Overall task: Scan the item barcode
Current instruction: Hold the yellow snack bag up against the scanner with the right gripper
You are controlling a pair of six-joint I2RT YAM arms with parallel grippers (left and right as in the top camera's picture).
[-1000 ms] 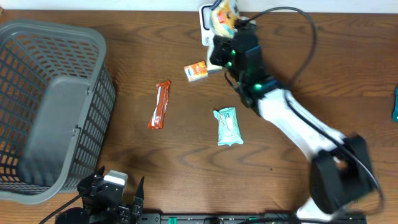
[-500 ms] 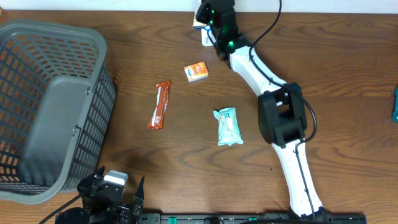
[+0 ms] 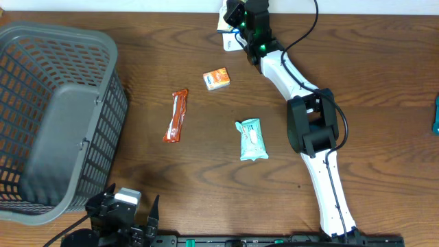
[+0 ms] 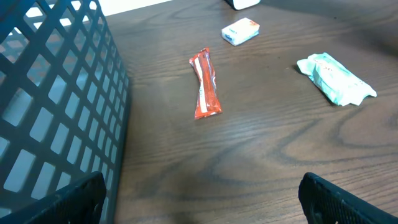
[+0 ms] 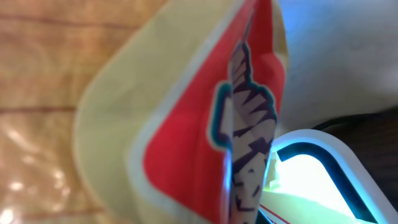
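Right wrist view: right gripper [image 3: 238, 15] clamped on snack packet [image 5: 205, 124] at scanner [image 5: 311, 180], desk's far edge. Left gripper [image 4: 211, 208] apart, idle. Risk: packet sits edge-on, barcode may miss the window, no read.

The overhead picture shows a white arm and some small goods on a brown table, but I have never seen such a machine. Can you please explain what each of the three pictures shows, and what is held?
It is a robot with two arms at a wooden table. One camera looks down from above, and one sits on each wrist. Seen from above, the right arm reaches to the far edge. Its right gripper is shut on a yellow and red packet. This packet fills the right wrist picture, next to a white lit device, probably the scanner. The left gripper rests open at the near edge, and its camera looks out over the table. Lying there are a grey basket, an orange bar, a small orange box and a mint-green packet.
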